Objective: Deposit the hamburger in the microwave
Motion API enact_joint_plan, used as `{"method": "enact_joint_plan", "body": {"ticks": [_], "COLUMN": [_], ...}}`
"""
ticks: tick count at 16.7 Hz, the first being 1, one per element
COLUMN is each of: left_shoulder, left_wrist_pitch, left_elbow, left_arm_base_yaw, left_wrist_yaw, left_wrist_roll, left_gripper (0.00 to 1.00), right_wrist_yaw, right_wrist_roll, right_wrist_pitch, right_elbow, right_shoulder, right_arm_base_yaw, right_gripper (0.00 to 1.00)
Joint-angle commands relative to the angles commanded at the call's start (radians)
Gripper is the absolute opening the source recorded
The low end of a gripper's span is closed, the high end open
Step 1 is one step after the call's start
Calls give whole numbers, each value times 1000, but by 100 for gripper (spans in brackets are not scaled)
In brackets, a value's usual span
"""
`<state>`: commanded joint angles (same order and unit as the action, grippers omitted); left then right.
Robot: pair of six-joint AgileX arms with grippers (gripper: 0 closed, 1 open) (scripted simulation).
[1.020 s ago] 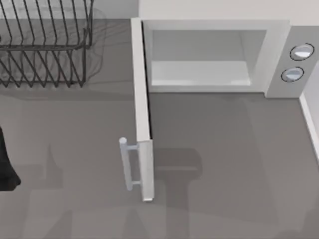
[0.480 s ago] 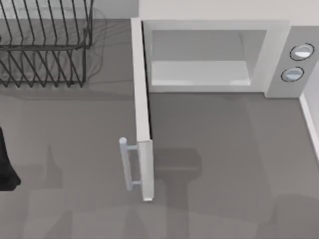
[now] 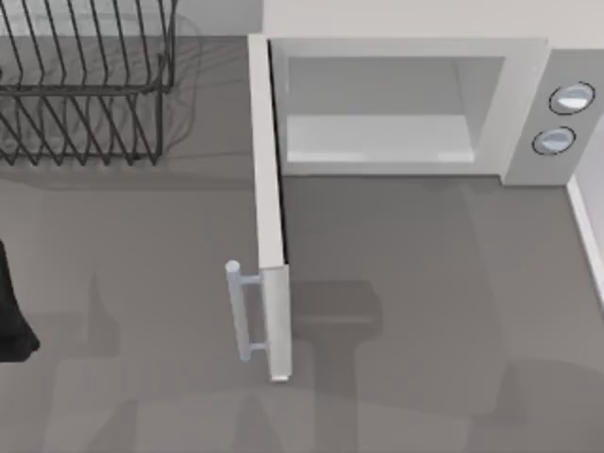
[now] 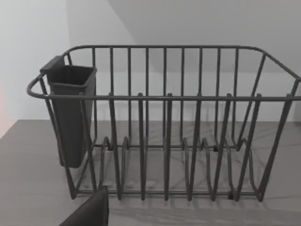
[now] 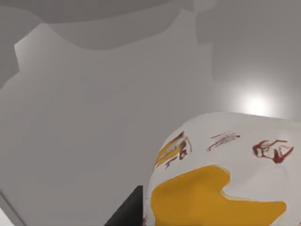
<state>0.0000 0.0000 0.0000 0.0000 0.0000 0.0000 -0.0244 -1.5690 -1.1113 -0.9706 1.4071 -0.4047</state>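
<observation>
- Right wrist view: the hamburger [image 5: 221, 174], white wrapping with a yellow patch and brown marks, sits right up against the camera, a dark finger [image 5: 129, 209] beside it; whether the right pincer grips it, I cannot tell.
- Top view: the microwave [image 3: 396, 104] stands with its door [image 3: 269, 217] swung wide and its handle [image 3: 241, 311] facing left, on the table [image 3: 425, 283].
- Left wrist view: a wire rack [image 4: 164, 127] with a dark cup [image 4: 70, 113]; the left arm [image 3: 11, 311] is parked at the table's left edge.

dark wire rack [image 4: 164, 141], side cup [image 4: 73, 113], table [image 4: 28, 179]

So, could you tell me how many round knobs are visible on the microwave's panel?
2: one knob near the top of the microwave's right-hand panel, the other knob just below it. Nothing appears to hide more.
</observation>
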Motion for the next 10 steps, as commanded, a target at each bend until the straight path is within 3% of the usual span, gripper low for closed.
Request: {"method": "enact_joint_plan", "body": {"ticks": [5, 10], "left_shoulder": [0, 0], "left_wrist_pitch": [0, 0], "left_elbow": [0, 0], "left_arm_base_yaw": [0, 0], "left_wrist_yaw": [0, 0], "left_wrist_roll": [0, 0], "left_gripper": [100, 100], "right_wrist_yaw": [-108, -269], "right_wrist_roll": [263, 737], "right_wrist_pitch": [237, 611], "right_elbow": [-85, -184], "right_shoulder": [170, 413], "right_arm_base_yaw": [237, 570], "right_gripper": [0, 0]}}
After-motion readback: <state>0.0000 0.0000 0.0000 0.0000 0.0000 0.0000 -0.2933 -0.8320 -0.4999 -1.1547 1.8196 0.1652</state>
